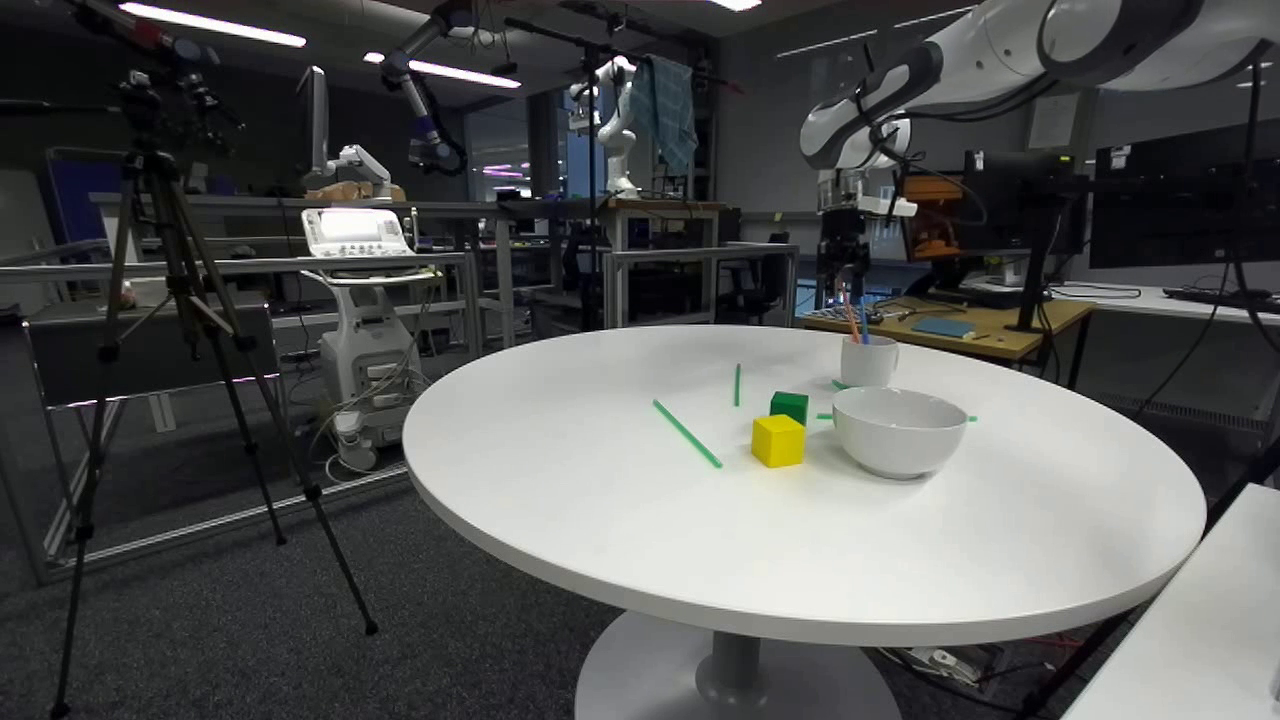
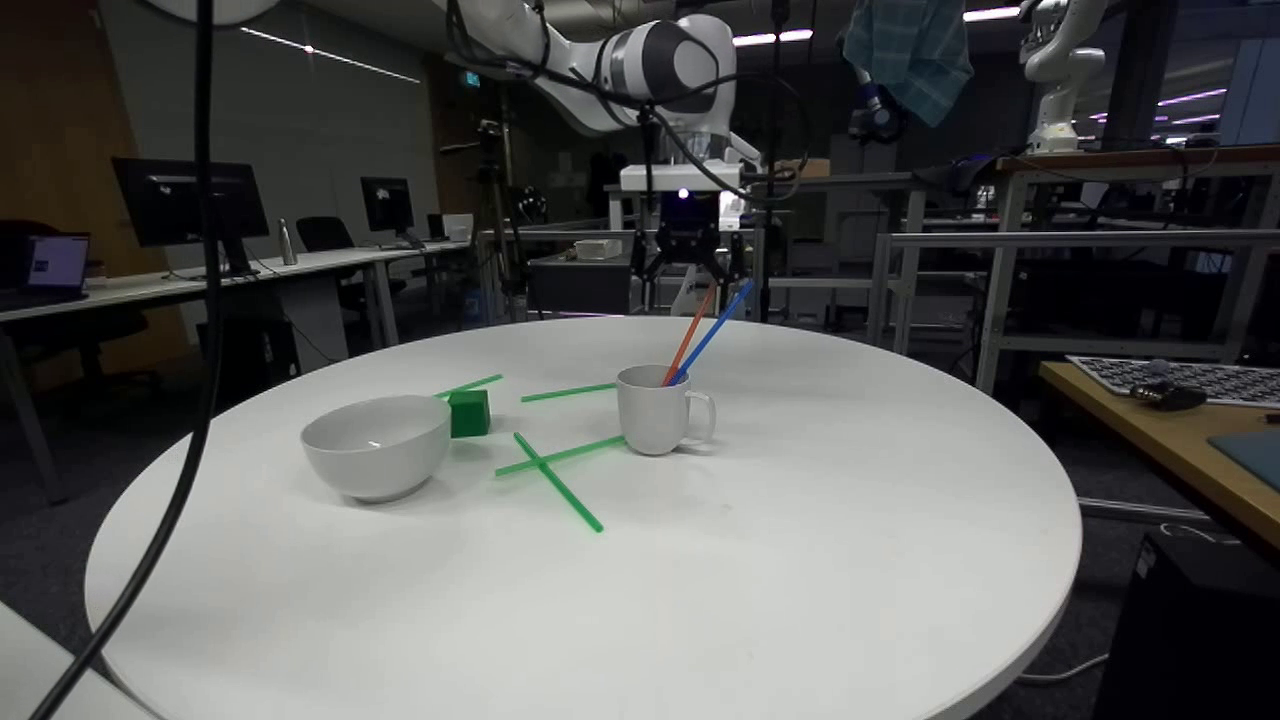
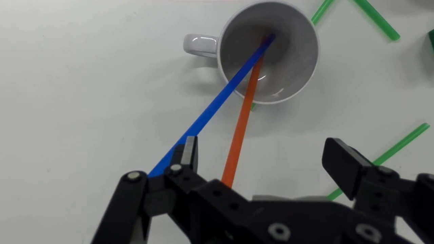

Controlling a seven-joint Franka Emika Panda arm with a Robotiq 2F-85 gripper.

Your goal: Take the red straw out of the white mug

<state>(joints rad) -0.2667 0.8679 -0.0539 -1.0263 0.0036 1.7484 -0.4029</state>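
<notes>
The small white mug [image 2: 650, 418] stands upright on the table, and it also shows in an exterior view [image 1: 868, 363] and in the wrist view [image 3: 300, 73]. The red straw [image 2: 690, 335] leans in it and sticks up past the rim, beside a blue straw [image 2: 716, 332]. In the wrist view the orange-red straw [image 3: 244, 115] runs between my fingers, nearer the left one, and its upper end is hidden by the gripper. The blue straw [image 3: 210, 110] passes behind the left finger. My gripper [image 3: 261, 152] is open, above the mug and to one side, holding nothing.
A wider white bowl [image 1: 898, 432] stands on the round white table [image 1: 640, 540], near a green cube [image 1: 789, 407] and a yellow cube [image 1: 777, 441]. Several green straws [image 2: 570, 492] lie around the mug and bowl.
</notes>
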